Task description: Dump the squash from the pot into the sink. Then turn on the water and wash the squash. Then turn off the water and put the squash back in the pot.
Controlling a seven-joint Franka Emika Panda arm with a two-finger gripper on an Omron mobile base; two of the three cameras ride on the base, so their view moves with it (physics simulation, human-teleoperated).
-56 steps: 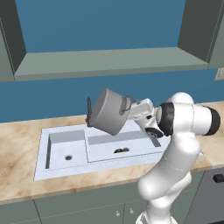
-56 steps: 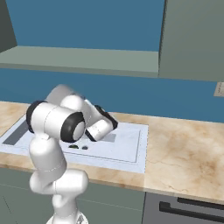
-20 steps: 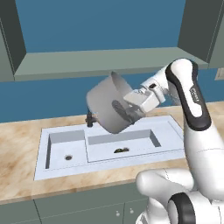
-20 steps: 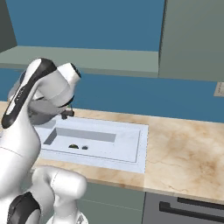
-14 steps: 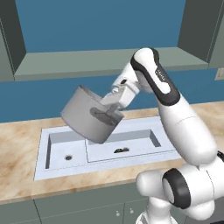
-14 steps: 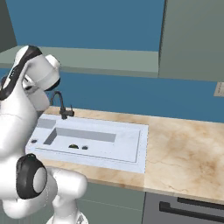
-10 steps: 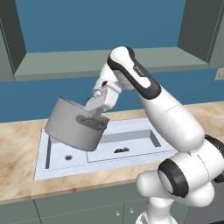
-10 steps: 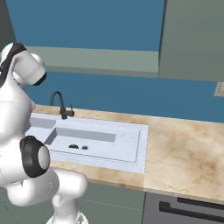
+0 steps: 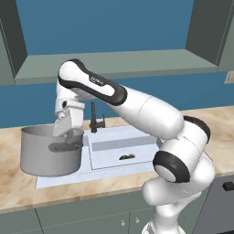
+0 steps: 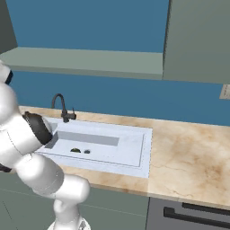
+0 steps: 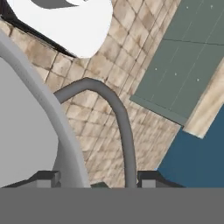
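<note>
Squash (image 9: 126,156) lies in the sink (image 9: 151,137) basin; gripper (image 9: 66,132) pinches the pot (image 9: 48,153) handle, left, overhanging the counter (image 9: 13,189). Release carelessly and it could tip into the small basin.

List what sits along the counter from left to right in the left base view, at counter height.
pot held by the gripper at its near handle → faucet → squash lying in the sink's larger basin → the robot's own arm.
</note>
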